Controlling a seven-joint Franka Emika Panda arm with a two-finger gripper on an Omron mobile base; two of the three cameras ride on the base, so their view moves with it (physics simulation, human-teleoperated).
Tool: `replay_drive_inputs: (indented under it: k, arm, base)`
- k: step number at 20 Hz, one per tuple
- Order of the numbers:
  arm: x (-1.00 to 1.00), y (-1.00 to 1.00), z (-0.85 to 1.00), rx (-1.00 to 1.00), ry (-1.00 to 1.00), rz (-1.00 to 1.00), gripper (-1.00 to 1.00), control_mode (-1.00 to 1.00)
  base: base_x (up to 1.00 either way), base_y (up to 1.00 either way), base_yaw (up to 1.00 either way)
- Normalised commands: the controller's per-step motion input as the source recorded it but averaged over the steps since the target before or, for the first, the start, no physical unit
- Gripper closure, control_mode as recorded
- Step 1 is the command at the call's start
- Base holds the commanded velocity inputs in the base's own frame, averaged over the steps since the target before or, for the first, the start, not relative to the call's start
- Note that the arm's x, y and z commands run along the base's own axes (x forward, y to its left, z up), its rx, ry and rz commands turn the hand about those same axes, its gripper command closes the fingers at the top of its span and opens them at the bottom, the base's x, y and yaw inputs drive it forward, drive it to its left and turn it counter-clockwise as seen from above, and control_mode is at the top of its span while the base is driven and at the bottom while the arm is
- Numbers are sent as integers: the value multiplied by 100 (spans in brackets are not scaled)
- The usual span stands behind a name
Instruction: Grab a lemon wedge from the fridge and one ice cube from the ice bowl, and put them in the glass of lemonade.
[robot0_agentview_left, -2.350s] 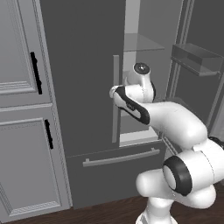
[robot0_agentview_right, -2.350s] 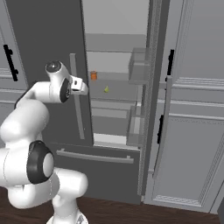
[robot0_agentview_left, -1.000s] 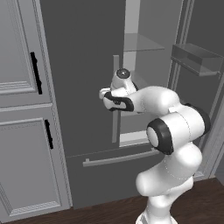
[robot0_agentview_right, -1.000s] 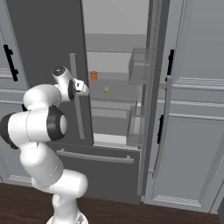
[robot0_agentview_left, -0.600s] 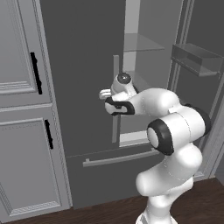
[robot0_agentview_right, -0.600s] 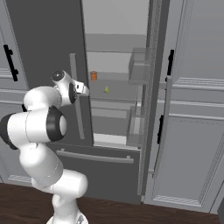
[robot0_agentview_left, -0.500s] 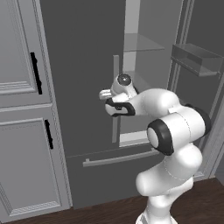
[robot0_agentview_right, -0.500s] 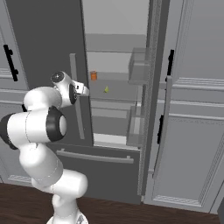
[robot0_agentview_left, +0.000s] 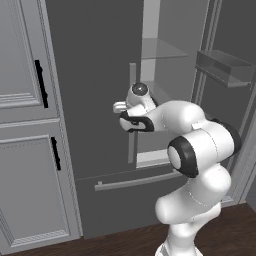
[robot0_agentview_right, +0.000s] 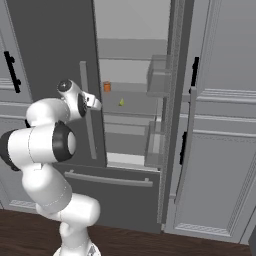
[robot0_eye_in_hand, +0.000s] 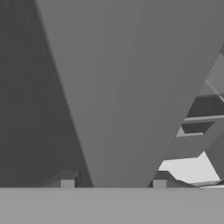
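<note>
At fridge (robot0_agentview_left: 100, 75) handle (robot0_eye_in_hand: 127, 87) | gripper (robot0_eye_in_hand: 113, 183) tips straddle it | contact unclear

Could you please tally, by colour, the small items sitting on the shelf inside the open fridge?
Orange: 1, a small orange container at the back of the shelf
Yellow: 1, the lemon wedge nearer the front
Total: 2, both resting inside the fridge; what the orange item is cannot be told.

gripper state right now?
Gripper: fingers either side of the fridge's left door handle, closing around it; whether they grip it yet cannot be told.
</note>
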Motion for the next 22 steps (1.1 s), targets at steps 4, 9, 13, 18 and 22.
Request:
replay_drive_inputs:
  k: [4,9,13,18,22]
  arm:
    - [25,12,0,0,11,-7,100,-100]
    - [2,41,0,0,1,-5,100,-100]
    - [-3,79,10,0,0,0,100,-100]
    - [-53,85,58,0,0,1,100,-100]
    - [-95,83,70,0,0,6,100,-100]
  base:
    - [0,0,0]
    - [0,0,0]
    - [0,0,0]
    - [0,0,0]
    - [0,0,0]
